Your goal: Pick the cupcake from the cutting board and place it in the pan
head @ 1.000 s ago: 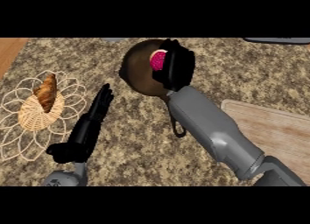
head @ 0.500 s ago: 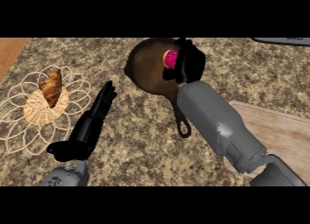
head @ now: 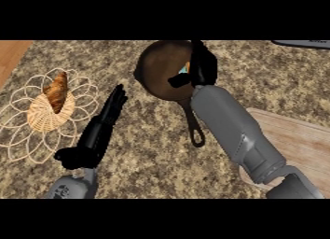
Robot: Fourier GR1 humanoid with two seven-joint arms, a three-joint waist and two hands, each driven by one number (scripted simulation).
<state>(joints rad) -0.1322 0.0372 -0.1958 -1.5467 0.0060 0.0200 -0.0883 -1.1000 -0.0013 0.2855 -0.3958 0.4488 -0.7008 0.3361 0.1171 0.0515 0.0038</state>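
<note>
Over the pan [head: 161,70], right robot hand [head: 199,65] curls, cupcake hidden; left robot hand [head: 102,126] rests open.

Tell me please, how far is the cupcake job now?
Done: the cutting board shows no cupcake. In hand: the right hand is over the pan; it hides the cupcake except perhaps a light sliver at its fingers, so I cannot tell if it has let go. Left: release and draw back. The left hand lies open on the counter.
</note>
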